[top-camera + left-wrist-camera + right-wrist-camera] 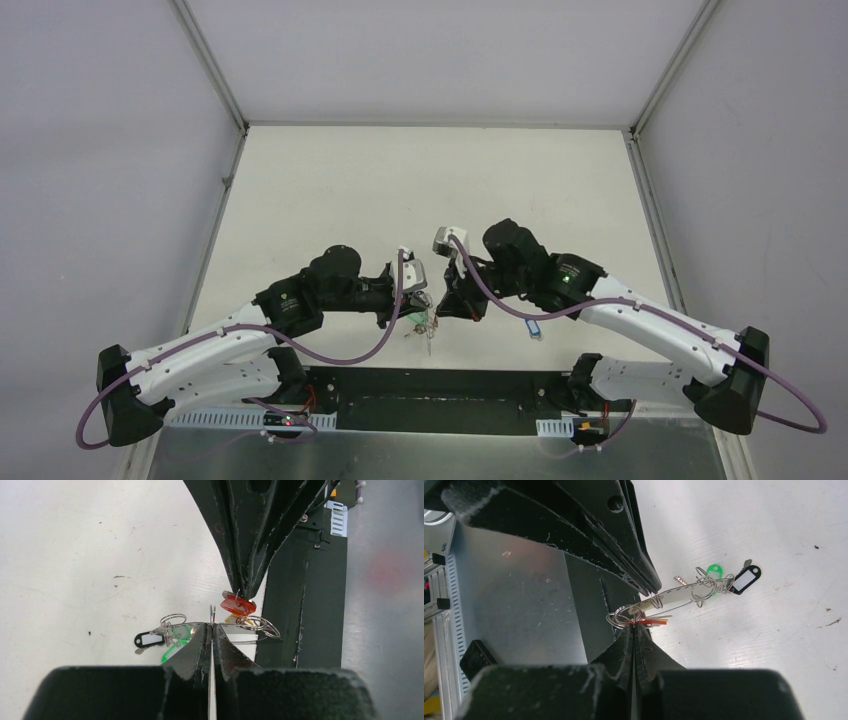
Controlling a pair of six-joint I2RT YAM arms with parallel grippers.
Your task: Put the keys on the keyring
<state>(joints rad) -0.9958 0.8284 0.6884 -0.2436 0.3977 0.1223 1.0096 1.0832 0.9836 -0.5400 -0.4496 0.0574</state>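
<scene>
Near: left gripper [212, 628] jaws pressed together on the keyring [212, 612] rim, likely steadying it; black-tag key [148, 640] and green-tag key [172, 653] appear hung on it already. Just beyond, right gripper [243, 596] pinches the red-tag key [238, 604] right beside the hoop, probably lining it up for threading.

You have both arms bent in toward the middle of the white desk [330, 190], near its front edge. The left gripper [420, 303] and the right gripper [447, 305] are nose to nose, almost touching, and both are pinched closed. Right at their tips is a little silver tangle: the keyring [427, 330] and a green-tagged key [415, 319]. It is too small to see which bit each gripper grips. A blue-tagged key [535, 326] lies on the desk just beside the right arm.
</scene>
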